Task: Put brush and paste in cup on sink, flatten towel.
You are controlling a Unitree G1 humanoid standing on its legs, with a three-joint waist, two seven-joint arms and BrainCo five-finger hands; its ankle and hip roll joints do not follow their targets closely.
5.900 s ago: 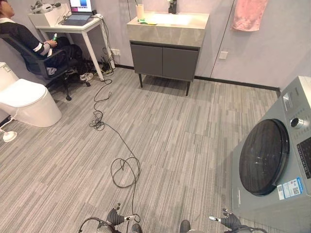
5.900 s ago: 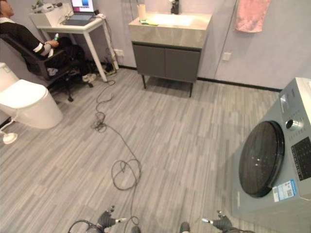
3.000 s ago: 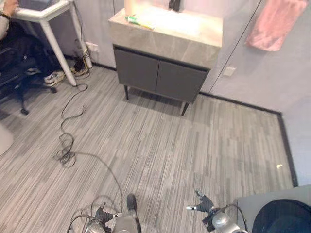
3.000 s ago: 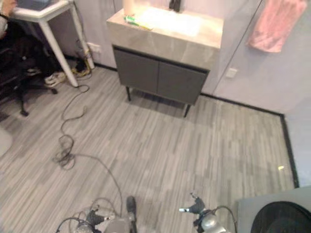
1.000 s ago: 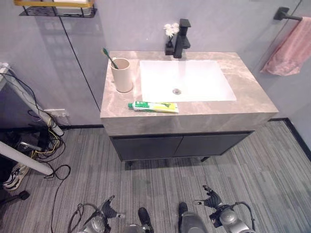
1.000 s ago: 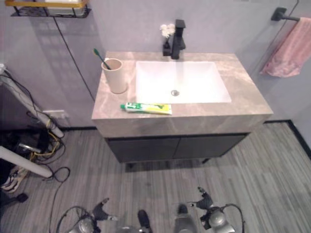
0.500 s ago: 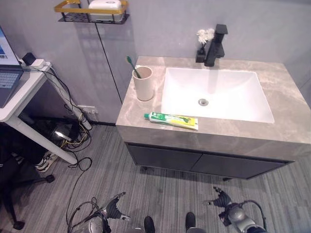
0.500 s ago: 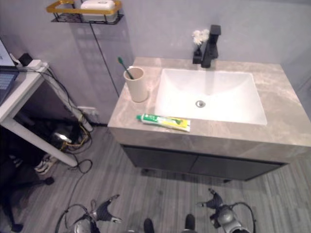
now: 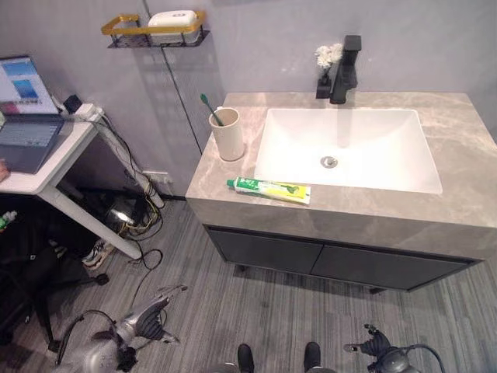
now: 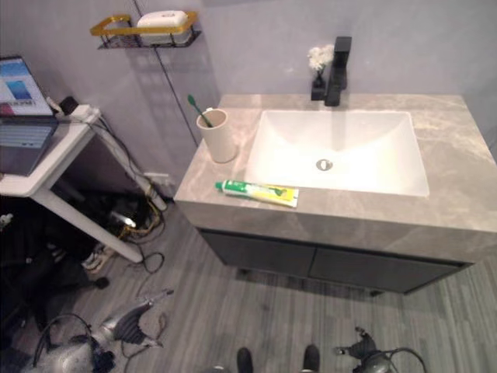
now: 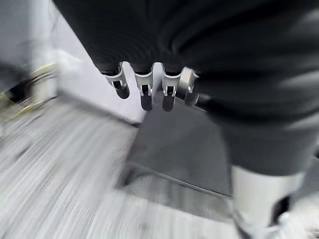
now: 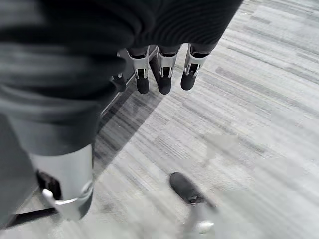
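**Now at the sink: paste lies loose, brush already stands in the cup**

Both hands hang low, well below the vanity top and holding nothing. The left hand [image 9: 147, 318] is out in front of the cabinet's left corner with its fingers [image 11: 144, 89] straight and relaxed; the right hand [image 9: 380, 353] sits lower and closer to the body, its fingers [image 12: 162, 74] likewise loosely extended over bare floor.

Up and ahead of the left hand, the toothpaste tube [image 9: 268, 189] lies flat on the stone table [image 9: 458, 194], near the front edge and just beside the white basin [image 9: 349, 148]. Beyond it and slightly further left stands the beige cup [image 9: 227, 134], upright, with the green-handled toothbrush [image 9: 210, 107] leaning out of it, so that part of the job looks done. No towel can be seen from here.

The tube is probably light and soft-walled, with a slick printed skin; squeezing its middle hard could deform it or make it slide on the polished stone. A better hold would be a pinch across its width near the stiffer cap end, thumb on one long side and fingers on the other, then tipping it upright to drop it in. The cup looks light and tall, so it could tip easily if nudged.
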